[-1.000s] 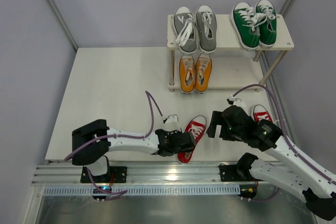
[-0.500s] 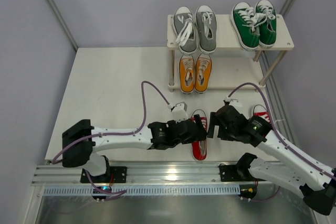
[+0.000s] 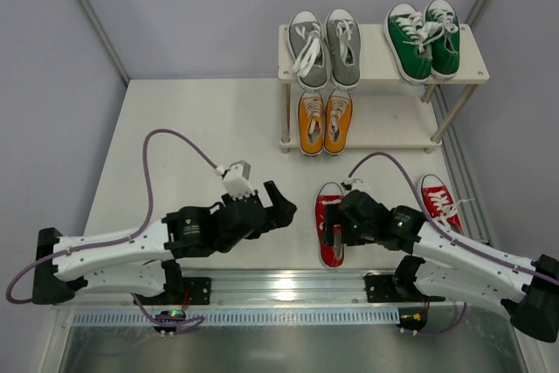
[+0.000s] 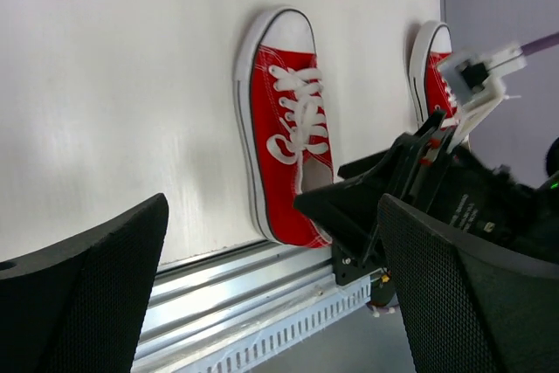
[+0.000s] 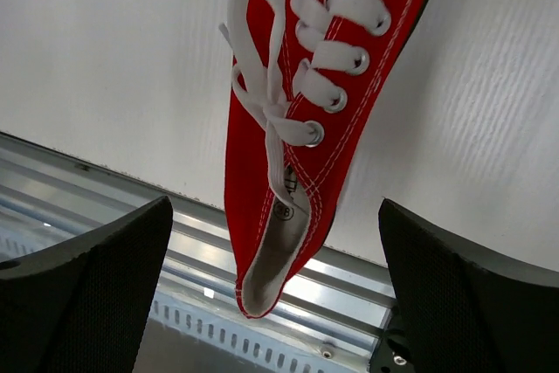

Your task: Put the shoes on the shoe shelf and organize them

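Observation:
One red shoe (image 3: 329, 199) lies near the table's front edge, toe toward the shoe shelf (image 3: 378, 65), heel at the edge. My right gripper (image 3: 336, 231) hangs over its heel half, open, the fingers (image 5: 87, 290) well clear on either side of the shoe (image 5: 284, 120). My left gripper (image 3: 284, 203) is open and empty, a short way left of that shoe (image 4: 286, 124). A second red shoe (image 3: 435, 197) lies at the right, also seen in the left wrist view (image 4: 431, 65). Grey (image 3: 325, 45) and green (image 3: 424, 39) pairs stand on the top board, an orange pair (image 3: 325, 121) on the lower one.
A metal rail (image 3: 279, 290) runs along the table's front edge below both arms. The right half of the lower board (image 3: 393, 121) is bare. Frame posts (image 3: 92, 19) and grey walls close in both sides.
My left gripper opened, let go of the red shoe and drew back left. The shoe now points toe-first at the shelf. My right gripper moved left over its heel.

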You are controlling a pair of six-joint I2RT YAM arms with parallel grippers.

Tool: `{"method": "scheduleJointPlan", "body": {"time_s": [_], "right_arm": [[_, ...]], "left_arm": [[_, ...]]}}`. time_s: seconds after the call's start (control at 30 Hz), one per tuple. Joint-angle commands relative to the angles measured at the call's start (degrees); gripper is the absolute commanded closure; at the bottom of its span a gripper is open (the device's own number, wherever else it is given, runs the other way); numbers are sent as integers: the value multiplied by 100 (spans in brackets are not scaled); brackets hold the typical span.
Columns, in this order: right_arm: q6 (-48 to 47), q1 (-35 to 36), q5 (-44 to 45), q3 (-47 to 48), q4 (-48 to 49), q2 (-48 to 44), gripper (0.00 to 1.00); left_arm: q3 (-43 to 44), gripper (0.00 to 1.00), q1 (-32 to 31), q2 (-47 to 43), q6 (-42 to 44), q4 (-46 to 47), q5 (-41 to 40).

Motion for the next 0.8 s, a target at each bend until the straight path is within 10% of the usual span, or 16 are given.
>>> {"method": "scheduleJointPlan", "body": {"time_s": [0.0, 0.6, 0.73, 0.77], "right_arm": [[486, 526, 269, -211, 699, 486, 0], [1754, 1248, 1738, -378, 1683, 2720, 7], [1666, 1248, 1861, -484, 1667, 2589, 63], [1701, 1248, 1931, -466, 1544, 2536, 96]], "left_arm": [[-256, 0, 139, -694, 22, -719, -767], [-590, 0, 271, -2163, -593, -2197, -971], [-626, 0, 271, -2260, -558, -2267, -935], [-617, 0, 271, -2287, -550, -2285, -944]]}}
